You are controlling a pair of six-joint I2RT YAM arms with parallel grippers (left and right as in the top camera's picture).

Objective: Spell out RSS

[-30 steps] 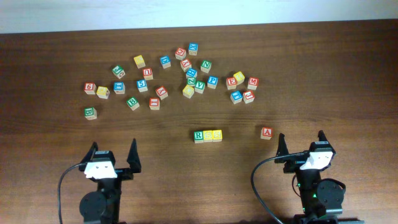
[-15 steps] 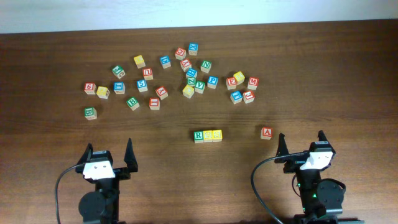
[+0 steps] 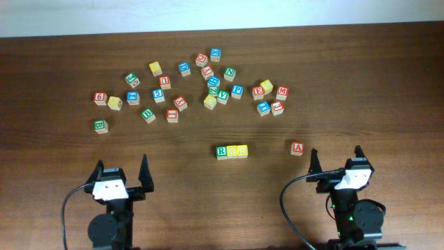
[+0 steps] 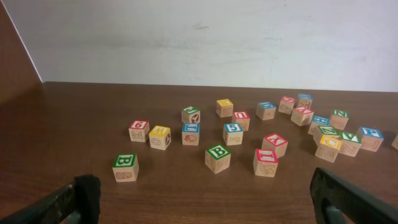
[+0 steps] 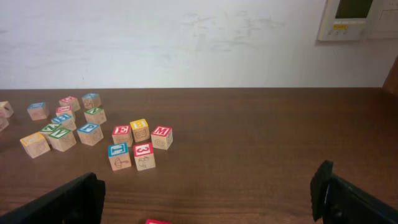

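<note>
Nearest, at the front edge of the dark brown wooden table (image 3: 388, 76): left gripper (image 3: 122, 165) and right gripper (image 3: 335, 153), both spread fully wide, both empty. Likely held so for want of anything left to carry.

Just beyond, midway between the two arms and apart from everything else: small wooden cube with a green-framed green R (image 3: 222, 151). Touches the first of two yellow-faced wooden cubes (image 3: 237, 150) on its right, all three flush in one straight row. Reads as RSS from the robot's side; yellow letters too small overhead to confirm, so probably S and S. Set there, by judgement, to keep the word legible and clear of clutter. Judged finished.

Just ahead of the right gripper's left finger: lone red-framed wooden cube lettered A (image 3: 297, 148), well apart from the row, apparently unneeded.

Farther off, across the middle of the table: loose scatter of mixed-colour wooden alphabet cubes (image 3: 208, 87), unsorted, with a green-framed B cube (image 3: 101, 126) off at the left. Beyond that, white wall (image 4: 186, 37).

Pose: each arm folded compactly over its own base, wrist low, fingers pointing toward the far side, wrist cameras looking level across the tabletop. Hovering over no cube, touching nothing.
</note>
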